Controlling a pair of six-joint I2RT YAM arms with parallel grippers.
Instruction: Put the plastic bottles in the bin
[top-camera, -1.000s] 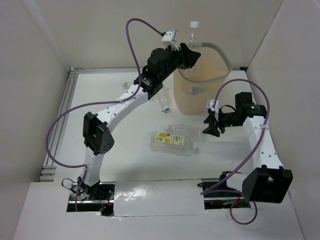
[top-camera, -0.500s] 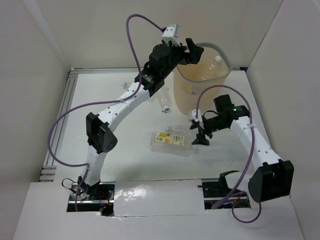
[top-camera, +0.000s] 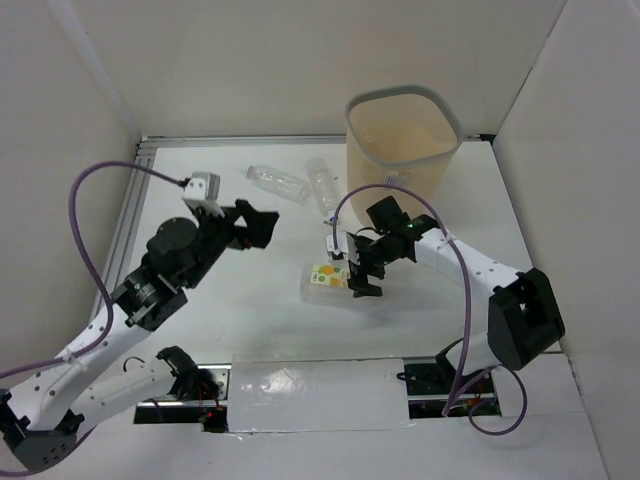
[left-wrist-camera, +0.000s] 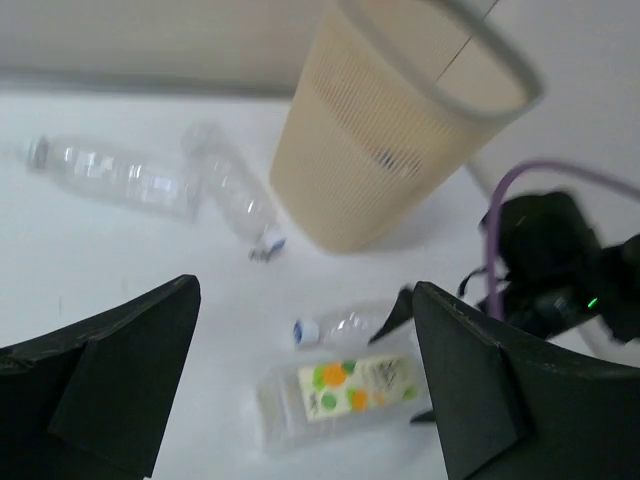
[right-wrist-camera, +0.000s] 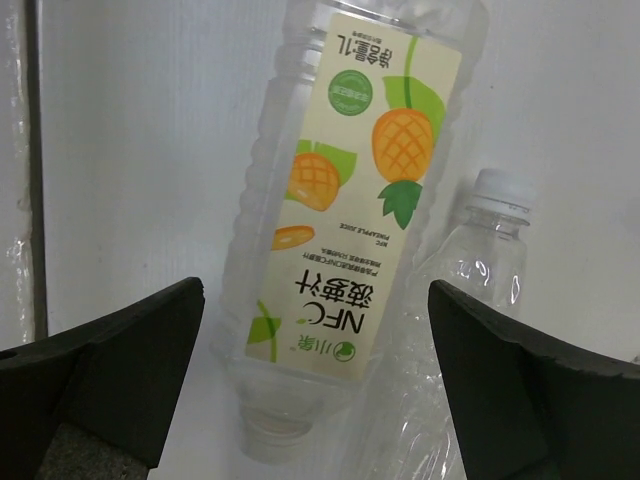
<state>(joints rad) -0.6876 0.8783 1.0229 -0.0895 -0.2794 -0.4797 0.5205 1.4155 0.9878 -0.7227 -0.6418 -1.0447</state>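
The right gripper (right-wrist-camera: 315, 340) hangs with its jaws wide apart and holds nothing. The pineapple-labelled bottle (right-wrist-camera: 350, 230) lies flat on the table (top-camera: 240, 290) directly under it, between the two fingers. Its long axis runs across the line that joins the fingers, only a little tilted, so I judge the jaws can close on its width. A white-capped bare bottle (right-wrist-camera: 485, 260) lies just beside it on the side of one finger, and that finger may land on it. The left gripper (top-camera: 257, 225) is also wide open and empty, well apart from this pair, so the right arm is nearer. Beyond the left gripper lie two more bare bottles (top-camera: 278, 182); the bin (top-camera: 385, 170) stands upright beyond the right gripper
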